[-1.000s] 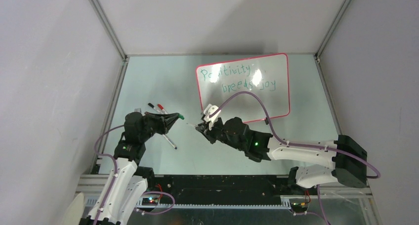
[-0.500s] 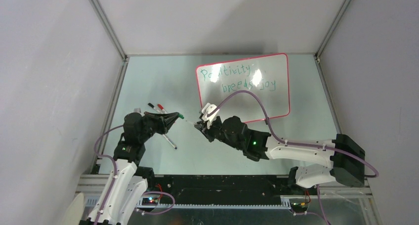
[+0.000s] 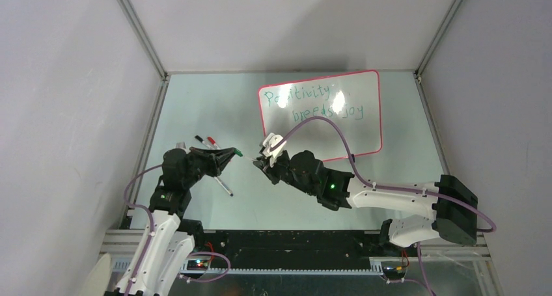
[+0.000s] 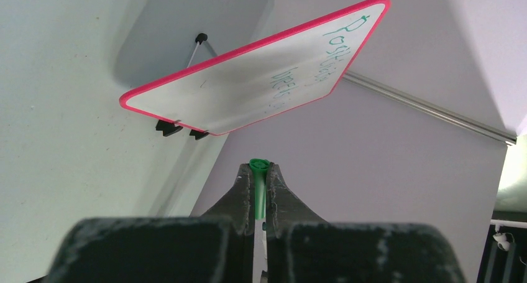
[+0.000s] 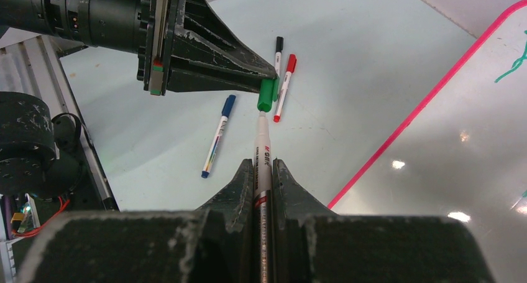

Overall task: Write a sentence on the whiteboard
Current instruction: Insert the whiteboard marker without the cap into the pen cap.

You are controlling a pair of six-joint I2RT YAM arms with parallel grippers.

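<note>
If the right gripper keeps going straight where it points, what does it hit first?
Most likely the green cap pinched in the left gripper: the marker in the right gripper points tip-first straight at it.

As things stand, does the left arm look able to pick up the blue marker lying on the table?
Probably not yet: the left gripper is shut on the green cap, so it has no free grip. The blue marker itself lies uncovered nearby.
</note>
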